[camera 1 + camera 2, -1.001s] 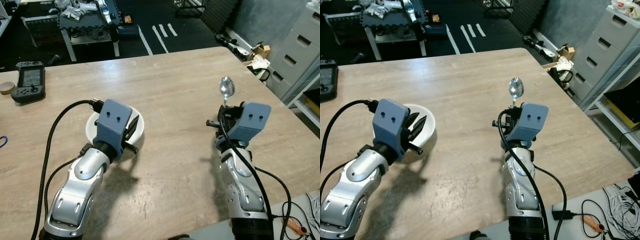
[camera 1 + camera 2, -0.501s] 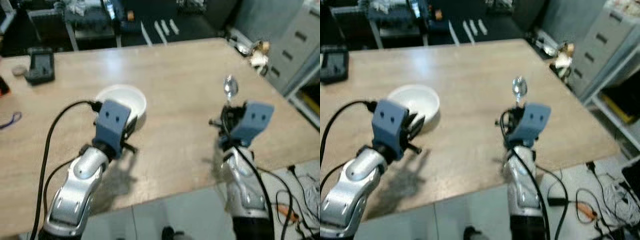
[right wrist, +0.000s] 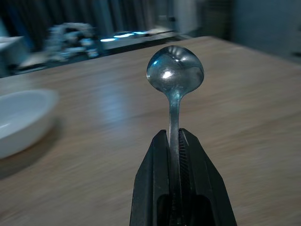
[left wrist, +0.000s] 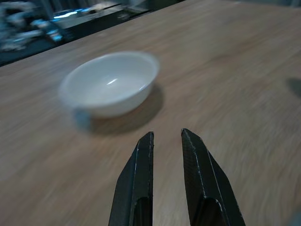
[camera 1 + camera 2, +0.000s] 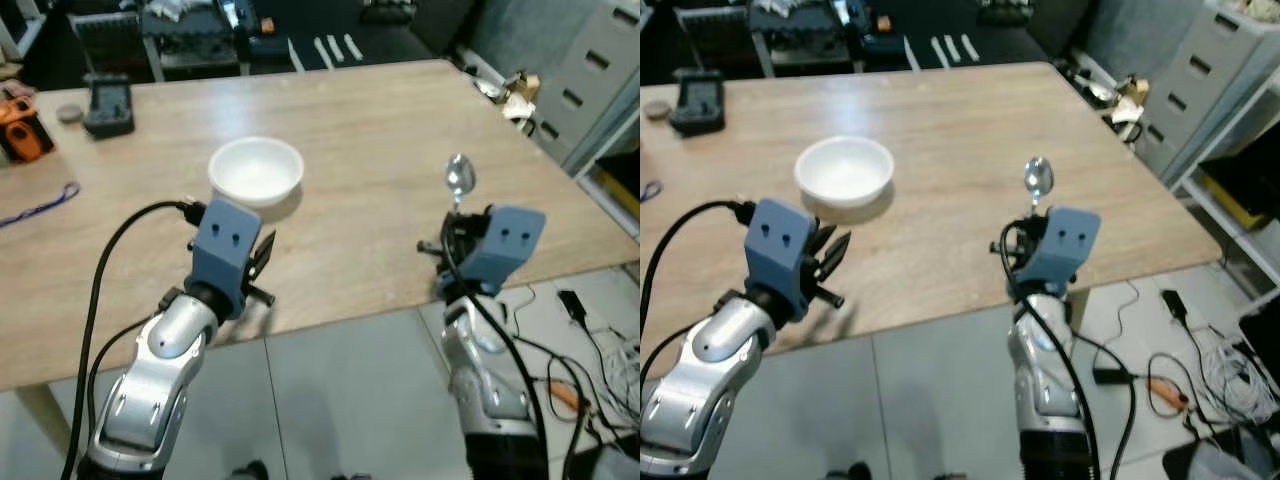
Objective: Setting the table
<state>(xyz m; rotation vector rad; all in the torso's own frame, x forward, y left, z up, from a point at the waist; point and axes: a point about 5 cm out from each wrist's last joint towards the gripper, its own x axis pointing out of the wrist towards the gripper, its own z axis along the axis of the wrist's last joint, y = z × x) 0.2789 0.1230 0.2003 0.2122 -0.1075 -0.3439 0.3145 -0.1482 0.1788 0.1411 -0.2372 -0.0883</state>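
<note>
Over table (image 5: 380, 130), right hand (image 3: 173, 141) clamps spoon (image 3: 175, 77) upright.

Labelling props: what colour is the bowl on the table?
White, plain, no pattern. The bowl shows best in the left wrist view.

One bowl (image 5: 255, 171) on the tabletop (image 5: 380, 130). One spoon (image 5: 457, 178), clamped in the right end effector (image 3: 176, 141). One controller (image 5: 107, 103) at 11 o'clock. Two end effectors, the left (image 4: 166, 141) empty, slightly parted. One drawer cabinet (image 5: 592, 70) at 2 o'clock.
</note>
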